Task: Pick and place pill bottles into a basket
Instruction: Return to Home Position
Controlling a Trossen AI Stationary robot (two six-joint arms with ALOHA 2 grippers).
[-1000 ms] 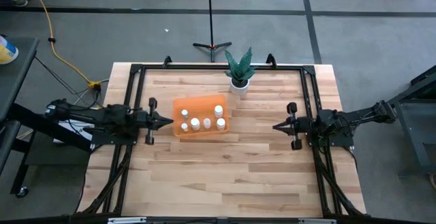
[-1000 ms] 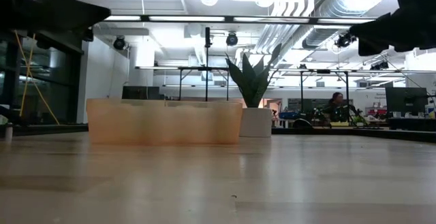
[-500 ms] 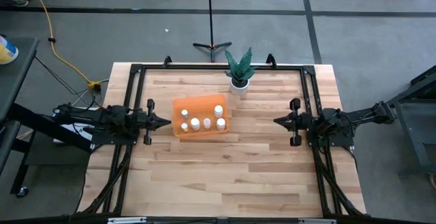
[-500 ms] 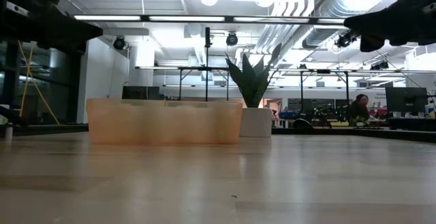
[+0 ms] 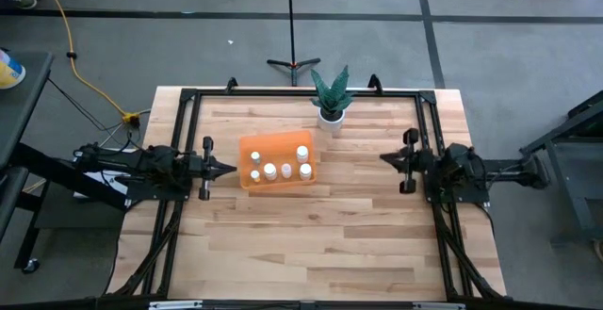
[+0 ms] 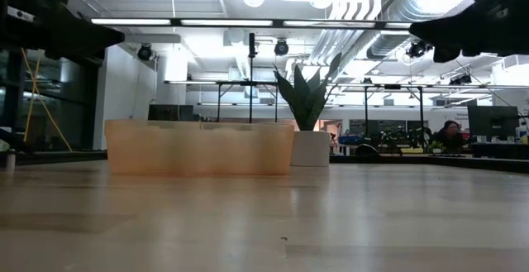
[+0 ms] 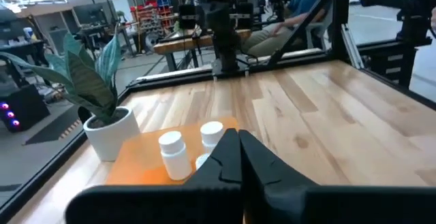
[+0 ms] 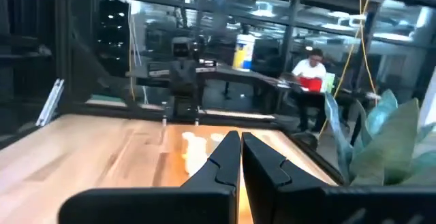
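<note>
The translucent orange basket [image 5: 277, 159] stands on the table left of centre; it also shows in the low view [image 6: 198, 148]. Several small pill bottles with white caps [image 5: 286, 167] stand upright inside it; two show in the left wrist view [image 7: 172, 153]. My left gripper [image 5: 233, 168] is shut and empty, just left of the basket, raised above the table. My right gripper [image 5: 383, 159] is shut and empty, well to the right of the basket, also raised.
A white pot with a green plant [image 5: 331, 103] stands at the table's far edge, behind the basket's right end. A black frame [image 5: 301, 93] runs around the table. Bare wood lies between the basket and my right gripper and across the near half.
My right gripper has shifted toward the far edge. My left gripper has drawn back a few pixels toward the left edge. The basket and bottles have stayed in place.
</note>
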